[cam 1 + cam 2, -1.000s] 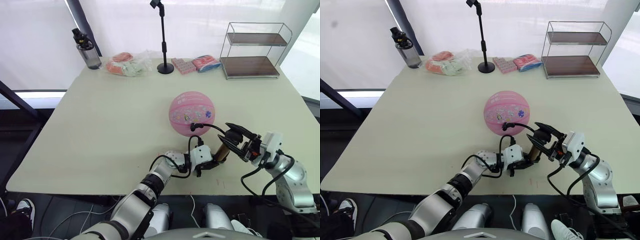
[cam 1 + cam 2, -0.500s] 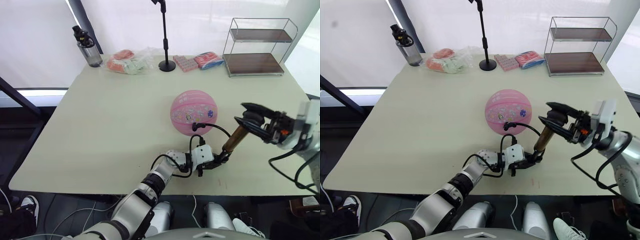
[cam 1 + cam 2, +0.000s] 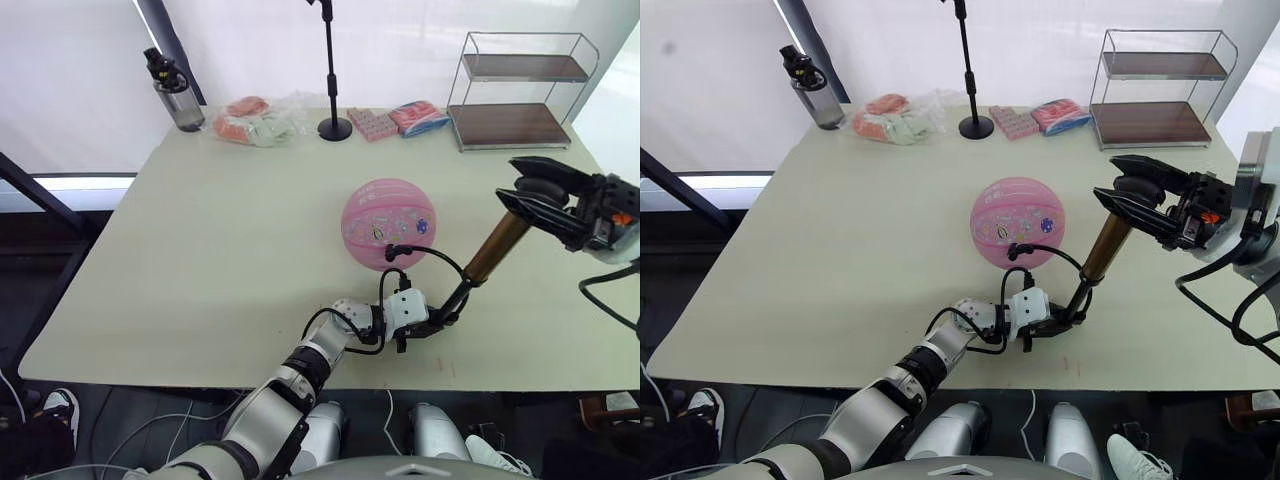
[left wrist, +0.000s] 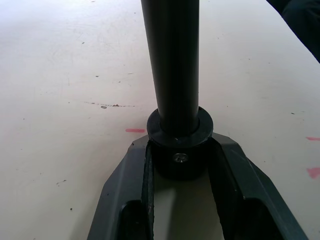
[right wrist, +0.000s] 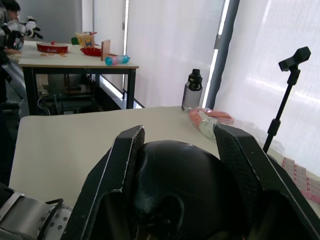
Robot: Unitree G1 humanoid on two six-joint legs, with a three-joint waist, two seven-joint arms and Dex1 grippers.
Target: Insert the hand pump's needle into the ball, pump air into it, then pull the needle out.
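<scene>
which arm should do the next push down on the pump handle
Right. The right gripper is shut on the hand pump's raised rounded handle, so it can push straight down. The left gripper clamps the pump's base on the table, bracing it beside the ball.

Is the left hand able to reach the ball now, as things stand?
Probably not at once: the left hand is shut on the hand pump base, near the table front edge. The ball lies just beyond, with only the hose between them.
</scene>
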